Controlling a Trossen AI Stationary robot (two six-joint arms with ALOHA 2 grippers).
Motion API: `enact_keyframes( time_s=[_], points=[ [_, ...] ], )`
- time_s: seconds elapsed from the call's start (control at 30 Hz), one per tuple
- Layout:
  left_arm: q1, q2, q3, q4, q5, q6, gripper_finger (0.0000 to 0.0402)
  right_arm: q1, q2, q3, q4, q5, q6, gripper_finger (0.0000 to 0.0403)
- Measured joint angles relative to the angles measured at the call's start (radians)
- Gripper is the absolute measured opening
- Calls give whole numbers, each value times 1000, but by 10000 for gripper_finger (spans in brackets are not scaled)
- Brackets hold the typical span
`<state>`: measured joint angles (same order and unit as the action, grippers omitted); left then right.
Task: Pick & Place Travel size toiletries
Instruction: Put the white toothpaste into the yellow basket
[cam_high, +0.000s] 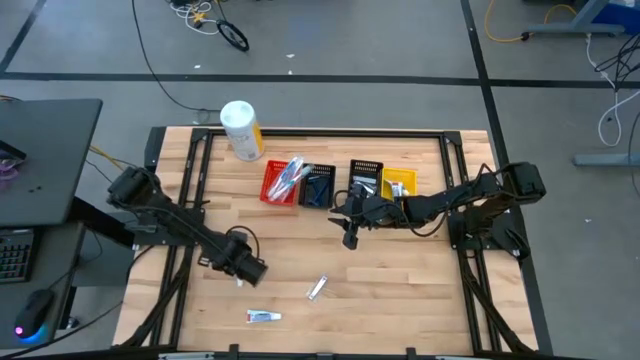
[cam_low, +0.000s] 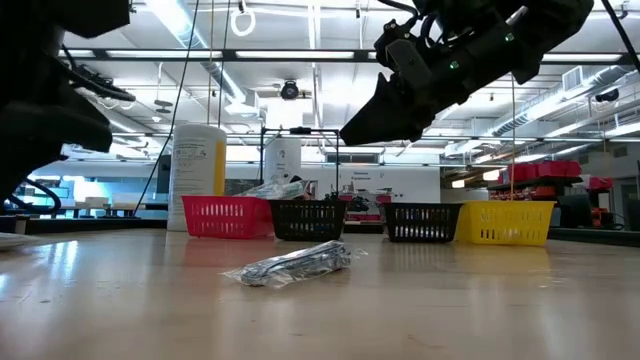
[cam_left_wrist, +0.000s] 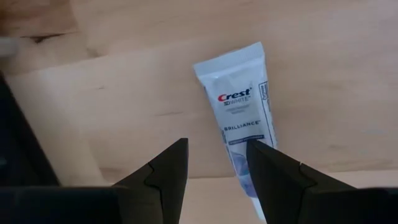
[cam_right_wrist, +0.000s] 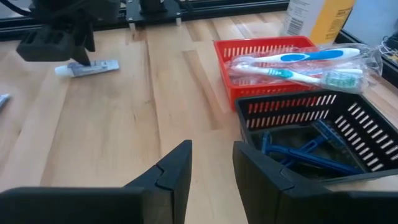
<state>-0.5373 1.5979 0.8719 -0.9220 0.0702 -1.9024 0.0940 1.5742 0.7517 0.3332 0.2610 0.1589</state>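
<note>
The left gripper (cam_left_wrist: 214, 168) hangs low over the desk (cam_high: 400, 280) near its front-left part — fingers released, a white toothpaste tube (cam_left_wrist: 239, 112) lying flat just beside 1 finger, not grasped. The right gripper (cam_right_wrist: 211, 165) hovers by the black bin (cam_right_wrist: 311, 130) holding blue razors (cam_right_wrist: 305, 152), fingers parted and empty. 2 toothbrushes (cam_right_wrist: 298, 65) rest on the red bin (cam_right_wrist: 261, 50).
</note>
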Motion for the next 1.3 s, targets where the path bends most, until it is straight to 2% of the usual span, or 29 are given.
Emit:
enact_keyframes(
  time_s=[0.2,0.47,0.67,0.87,1.13,1.3],
  points=[
    [3,-4,-32,52,-5,47,174,0,0,0,0,-1,1,126],
    [15,-2,20,15,-80,125,174,0,0,-1,0,-2,1,126],
    [18,-2,36,14,-91,127,174,0,0,-1,0,-2,1,126],
    [23,-2,36,33,-145,81,174,0,0,-1,0,-2,1,126],
    [41,-1,-2,72,-98,28,174,0,0,-1,0,-2,1,126],
    [43,1,-65,193,-91,22,174,0,0,-1,0,-2,1,126]
  ],
)
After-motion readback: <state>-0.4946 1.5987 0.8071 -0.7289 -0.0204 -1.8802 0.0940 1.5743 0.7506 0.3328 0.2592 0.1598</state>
